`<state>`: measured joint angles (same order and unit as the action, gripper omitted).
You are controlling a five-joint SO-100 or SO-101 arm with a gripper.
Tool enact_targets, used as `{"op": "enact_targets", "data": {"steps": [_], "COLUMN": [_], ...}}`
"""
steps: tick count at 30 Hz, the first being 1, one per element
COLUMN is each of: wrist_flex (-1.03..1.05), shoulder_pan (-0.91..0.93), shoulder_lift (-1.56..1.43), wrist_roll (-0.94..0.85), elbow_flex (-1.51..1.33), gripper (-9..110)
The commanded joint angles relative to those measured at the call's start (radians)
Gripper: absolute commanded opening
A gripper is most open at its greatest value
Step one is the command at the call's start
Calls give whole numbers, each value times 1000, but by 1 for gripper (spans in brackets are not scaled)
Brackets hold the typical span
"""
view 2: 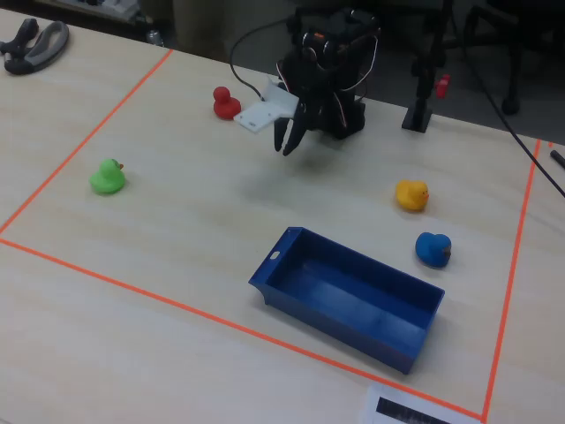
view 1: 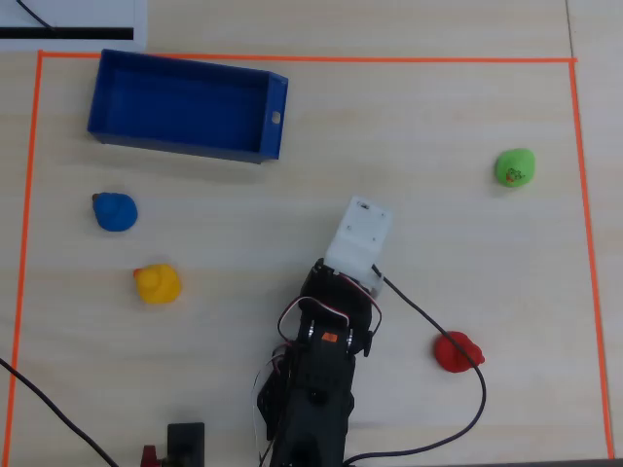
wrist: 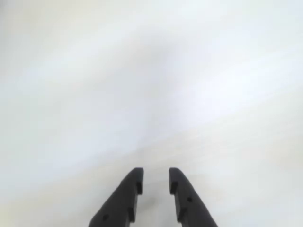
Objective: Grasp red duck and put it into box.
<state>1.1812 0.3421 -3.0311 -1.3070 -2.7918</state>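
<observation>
The red duck [view 1: 457,351] sits on the pale table to the right of the arm's base in the overhead view; in the fixed view [view 2: 226,102] it is at the back, left of the arm. The dark blue box [view 1: 273,122] lies empty at the upper left; in the fixed view [view 2: 353,296] it is near the front. My gripper [view 2: 290,146] hangs above bare table, fingers pointing down, apart from the duck and the box. In the wrist view the gripper [wrist: 155,182] shows two black fingers with a narrow gap and nothing between them. Neither duck nor box shows there.
A green duck [view 1: 515,167] sits at the right, and a yellow duck [view 1: 157,283] and a blue duck [view 1: 116,211] at the left, below the box. Orange tape [view 1: 292,57] frames the work area. A black cable [view 1: 467,409] loops by the red duck.
</observation>
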Motion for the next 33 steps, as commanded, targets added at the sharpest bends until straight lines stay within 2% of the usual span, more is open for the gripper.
{"op": "enact_targets", "data": {"steps": [1, 7, 13, 19, 25, 33], "wrist_flex": [28, 66, 77, 241, 365, 376], "shoulder_pan": [81, 252, 462, 672, 844, 992], "shoulder_lift": [204, 396, 557, 695, 790, 905], "wrist_roll": [-15, -48, -75, -161, -290, -379], "elbow_flex": [216, 568, 854, 1118, 1250, 1278], "gripper": [3, 5, 20, 28, 30, 30]}}
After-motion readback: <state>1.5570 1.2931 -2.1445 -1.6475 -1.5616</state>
